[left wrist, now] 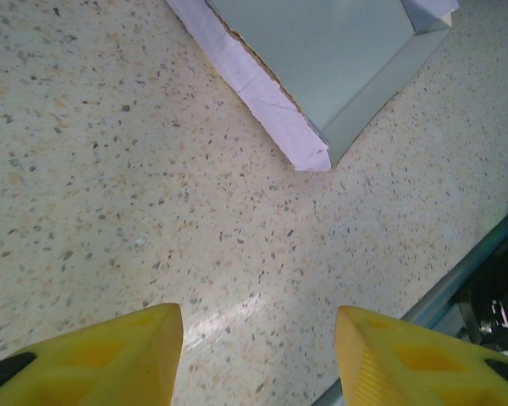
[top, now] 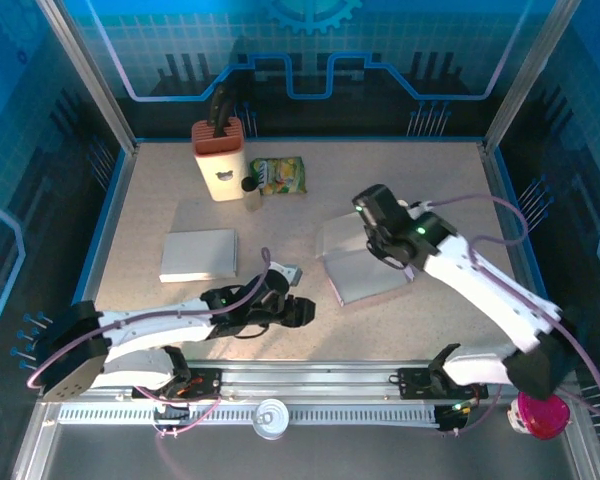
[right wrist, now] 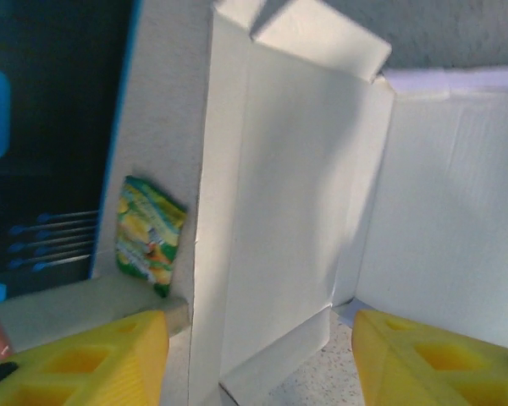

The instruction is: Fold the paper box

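Pale paper box [top: 365,262] on a speckled table [top: 430,190]
Box white; table beige with dark flecks; packet [top: 279,176] green and yellow; block [top: 220,165] cream, topped orange; left pincer [left wrist: 256,338] yellow

table [top: 430,180] | paper box [top: 365,262] | flat carton [top: 198,255] | snack packet [top: 279,176] | knife block [top: 220,160]

No legible text anywhere. Print on green-yellow snack packet [top: 279,176] too small and blurred to read. Small dark mark on cream holder [top: 221,172] unreadable. Plain white faces on paper box [top: 365,262].
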### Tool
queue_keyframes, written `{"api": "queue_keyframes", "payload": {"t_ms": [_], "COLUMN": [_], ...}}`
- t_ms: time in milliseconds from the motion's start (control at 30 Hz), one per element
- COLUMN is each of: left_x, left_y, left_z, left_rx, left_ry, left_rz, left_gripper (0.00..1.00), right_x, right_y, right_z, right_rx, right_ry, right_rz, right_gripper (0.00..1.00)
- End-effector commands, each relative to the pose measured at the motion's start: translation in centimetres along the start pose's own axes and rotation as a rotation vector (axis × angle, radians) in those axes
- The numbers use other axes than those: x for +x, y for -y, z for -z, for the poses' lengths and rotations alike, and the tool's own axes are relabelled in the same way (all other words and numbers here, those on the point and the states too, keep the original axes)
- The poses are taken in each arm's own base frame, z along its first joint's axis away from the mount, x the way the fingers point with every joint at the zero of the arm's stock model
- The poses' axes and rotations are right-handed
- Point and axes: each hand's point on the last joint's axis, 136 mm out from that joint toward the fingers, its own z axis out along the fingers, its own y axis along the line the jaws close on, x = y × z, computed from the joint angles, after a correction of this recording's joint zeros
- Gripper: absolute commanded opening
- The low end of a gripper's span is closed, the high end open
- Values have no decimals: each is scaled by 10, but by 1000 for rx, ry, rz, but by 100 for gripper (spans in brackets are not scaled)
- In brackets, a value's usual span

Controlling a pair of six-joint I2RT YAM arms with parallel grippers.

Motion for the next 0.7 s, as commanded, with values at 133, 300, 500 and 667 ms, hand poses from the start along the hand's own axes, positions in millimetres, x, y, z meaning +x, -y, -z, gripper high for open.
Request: {"api": "queue_keyframes", "payload": {"t_ms": [133, 300, 500, 667], "left_x": [-42, -54, -60, -58], "left_y": [24, 31, 21, 15], "left_z": [-25, -46, -60, -61], "left_rx": [-6, -19, -102, -123], "left_ry": [108, 121, 119, 112], "left_rz": [33, 39, 27, 25], "left_gripper": [51, 51, 51, 50], "right_x": [-10, 24, 45, 51], "right_y": [68, 121, 137, 138], "right_z": [11, -20, -52, -65], "right_rx": [-9, 7, 33, 51], "right_ry": [-62, -247, -390, -417], "right_rz": [277, 242, 131, 115], "right_gripper": [56, 61, 66, 65]}}
